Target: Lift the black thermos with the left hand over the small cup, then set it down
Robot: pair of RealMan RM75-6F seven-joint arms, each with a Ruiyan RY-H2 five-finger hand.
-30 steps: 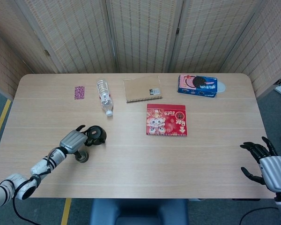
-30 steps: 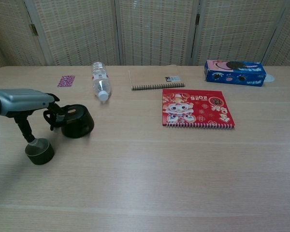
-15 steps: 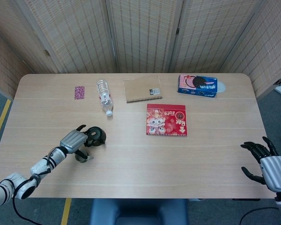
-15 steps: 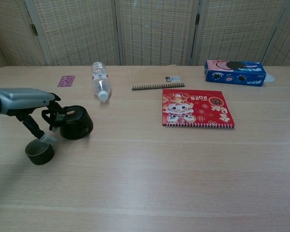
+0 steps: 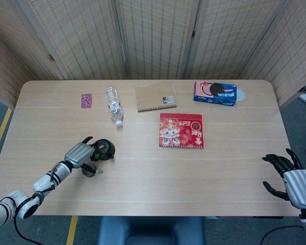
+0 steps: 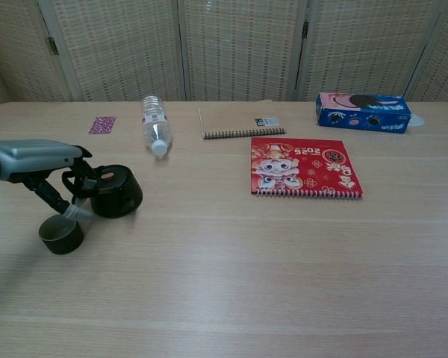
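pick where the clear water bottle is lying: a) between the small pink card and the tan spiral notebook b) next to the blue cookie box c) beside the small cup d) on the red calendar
a: in the head view the water bottle lies on its side on the table, with the pink card on one side of it and the tan notebook on the other, well away from the cookie box.

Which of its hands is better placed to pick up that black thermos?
The left hand: it is already at the thermos, beside the small cup. The right hand sits open at the table's right edge.
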